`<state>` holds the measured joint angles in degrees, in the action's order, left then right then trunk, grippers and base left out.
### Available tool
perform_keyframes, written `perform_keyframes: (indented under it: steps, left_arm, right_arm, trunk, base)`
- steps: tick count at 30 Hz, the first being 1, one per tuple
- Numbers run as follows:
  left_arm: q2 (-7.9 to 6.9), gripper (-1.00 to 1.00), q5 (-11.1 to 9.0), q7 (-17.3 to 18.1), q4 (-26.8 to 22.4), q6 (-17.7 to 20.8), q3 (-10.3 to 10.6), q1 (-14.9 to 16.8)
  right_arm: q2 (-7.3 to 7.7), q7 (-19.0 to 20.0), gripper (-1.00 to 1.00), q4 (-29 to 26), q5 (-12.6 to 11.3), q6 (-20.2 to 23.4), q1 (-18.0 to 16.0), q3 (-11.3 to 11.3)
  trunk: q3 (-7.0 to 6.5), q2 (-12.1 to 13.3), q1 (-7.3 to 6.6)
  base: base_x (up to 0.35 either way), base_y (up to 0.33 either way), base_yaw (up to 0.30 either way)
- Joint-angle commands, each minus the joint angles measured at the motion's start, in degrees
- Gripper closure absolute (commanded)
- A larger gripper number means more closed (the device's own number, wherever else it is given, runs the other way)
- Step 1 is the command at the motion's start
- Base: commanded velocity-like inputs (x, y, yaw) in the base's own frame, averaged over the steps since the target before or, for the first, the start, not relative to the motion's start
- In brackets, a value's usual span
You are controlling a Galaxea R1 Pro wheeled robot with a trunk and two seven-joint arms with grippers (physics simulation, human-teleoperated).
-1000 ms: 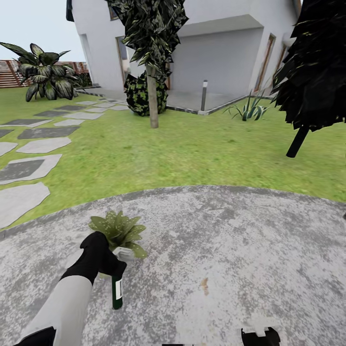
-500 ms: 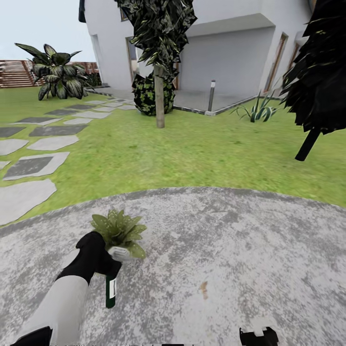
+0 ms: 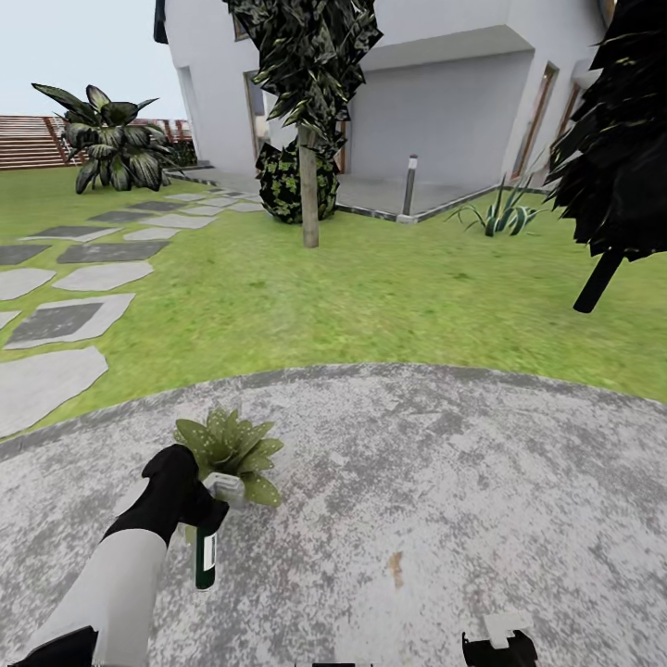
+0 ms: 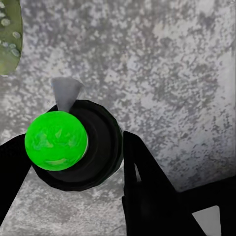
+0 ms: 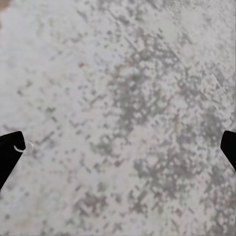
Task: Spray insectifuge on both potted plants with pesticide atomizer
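Dark-green pesticide atomizer [image 3: 205, 560], blank white label, left gripper [image 3: 206, 519]

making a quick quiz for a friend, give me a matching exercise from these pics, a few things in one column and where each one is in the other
Things:
1. pesticide atomizer
2. potted plant
3. bollard lamp
4. stepping stones

Places:
A. set in the lawn at the head view's left
B. far off, at the edge of the paving by the house
C. on the grey mottled paving, just beyond the left gripper
D. hanging below the left gripper, label outward

Pairs: 1-D, 2-C, 3-B, 4-A
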<state>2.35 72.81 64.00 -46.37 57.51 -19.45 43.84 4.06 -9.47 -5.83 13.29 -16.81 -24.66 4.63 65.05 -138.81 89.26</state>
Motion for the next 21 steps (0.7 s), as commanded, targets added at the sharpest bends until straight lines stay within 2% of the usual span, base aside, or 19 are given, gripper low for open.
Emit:
perform_keyframes:
  steps: [1, 6, 13, 15, 17, 18, 19, 21]
  left_arm:
    - [0.01, 1.00, 0.58, 0.56, -0.09, 0.29, -0.19, 0.31]
    - [-0.47, 1.00, 0.69, 0.52, -0.09, 0.32, -0.13, 2.73]
    - [-0.09, 1.00, 0.45, 1.89, 0.84, 0.48, -0.24, 2.26]
    - [-0.31, 1.00, 0.58, 5.11, 1.11, 0.46, 0.00, 2.63]
    - [-1.08, 1.00, 1.29, 12.09, 2.31, 0.20, 0.42, 3.15]
    - [-1.75, 1.00, 2.30, 15.08, 2.65, 0.09, 0.70, 3.63]
    - [-2.64, 1.00, 5.22, 18.98, 3.00, 0.10, 1.63, 4.93]
    - [-3.33, 1.00, 11.07, 23.06, 3.23, 0.27, 2.65, 7.42]
  right_arm:
    - [-0.01, -0.12, -1.00, 0.07, 0.60, -0.19, -0.04, 0.47]
    - [-0.01, -0.11, -1.00, 0.06, 0.60, -0.16, -0.04, 0.47]
    - [-0.01, -0.11, -1.00, 0.04, 0.60, -0.16, -0.04, 0.47]
    - [-0.01, -0.11, -1.00, 0.04, 0.60, -0.16, -0.04, 0.47]
    - [-0.01, -0.11, -1.00, 0.04, 0.60, -0.16, -0.04, 0.47]
    - [-0.01, -0.11, -1.00, 0.04, 0.60, -0.16, -0.04, 0.47]
    - [-0.01, -0.11, -1.00, 0.05, 0.60, -0.16, -0.04, 0.47]
    - [-0.01, -0.11, -1.00, 0.09, 0.60, -0.16, -0.04, 0.47]
  trunk:
    - [0.05, -0.02, -0.01]
    - [0.05, -0.02, -0.01]
    - [0.05, -0.02, -0.01]
    - [0.05, -0.02, -0.01]
    - [0.05, -0.02, -0.01]
    - [0.05, -0.02, -0.01]
    - [0.05, -0.02, -0.01]
    - [0.05, -0.02, -0.01]
  base:
    - [0.021, 0.000, 0.000]
    - [0.005, 0.000, 0.000]
    - [0.000, 0.000, 0.000]
    - [0.000, 0.000, 0.000]
    - [0.000, 0.000, 0.000]
    - [0.000, 0.000, 0.000]
    - [0.000, 0.000, 0.000]
    - [0.000, 0.000, 0.000]
